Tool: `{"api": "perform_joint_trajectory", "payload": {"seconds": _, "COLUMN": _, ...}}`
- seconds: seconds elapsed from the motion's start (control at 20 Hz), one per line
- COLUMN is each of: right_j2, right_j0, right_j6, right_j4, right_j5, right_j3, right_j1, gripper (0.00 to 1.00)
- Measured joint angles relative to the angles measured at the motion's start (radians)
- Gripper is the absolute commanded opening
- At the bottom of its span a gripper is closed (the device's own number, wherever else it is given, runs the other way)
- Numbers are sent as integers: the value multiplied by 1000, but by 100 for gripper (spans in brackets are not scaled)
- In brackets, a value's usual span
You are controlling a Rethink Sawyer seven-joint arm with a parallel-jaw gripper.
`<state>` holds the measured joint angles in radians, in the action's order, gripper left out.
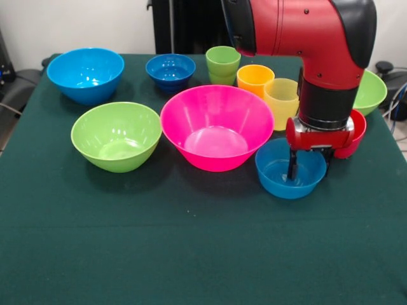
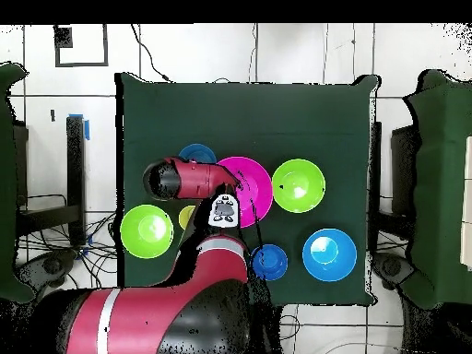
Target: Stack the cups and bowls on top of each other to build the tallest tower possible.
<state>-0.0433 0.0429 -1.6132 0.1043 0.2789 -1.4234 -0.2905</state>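
I am counting six bowls sitting on the green table (image 1: 191, 254): one large pink bowl (image 1: 216, 127), which I am using as my landmark, two lime green bowls, one bright blue bowl, one dark blue bowl and one light blue bowl. In the front view, one lime bowl (image 1: 116, 135) is sitting just left of the pink bowl, nearly touching it, and the bright blue bowl (image 1: 85, 74) is resting behind and further left. The dark blue bowl (image 1: 170, 70) is standing behind the pink bowl, apart from it. The second lime bowl (image 1: 372, 92) is showing behind the arm, far right of the pink bowl. I am counting four cups: green (image 1: 222, 65), orange (image 1: 254, 79) and pale yellow (image 1: 282, 101) are lining up behind and right of the pink bowl, each touching or nearly touching the next, and a red one (image 1: 353, 133) is peeking out behind the wrist. Nothing is stacked. The gripper (image 1: 294, 171) is reaching down into the light blue bowl (image 1: 289, 170), just right of the pink bowl; I am seeing one dark finger inside it, but I cannot tell whether the pincer is spread or pinching the rim. Open cloth is lying in front of the pink bowl, out to the near edge.
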Motion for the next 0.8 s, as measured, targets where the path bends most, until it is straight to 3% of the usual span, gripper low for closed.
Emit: {"api": "perform_joint_trajectory", "payload": {"seconds": 0.8, "right_j2": -2, "right_j0": 0, "right_j6": 0, "right_j4": 0, "right_j5": 0, "right_j3": 11, "right_j1": 5, "gripper": 100}}
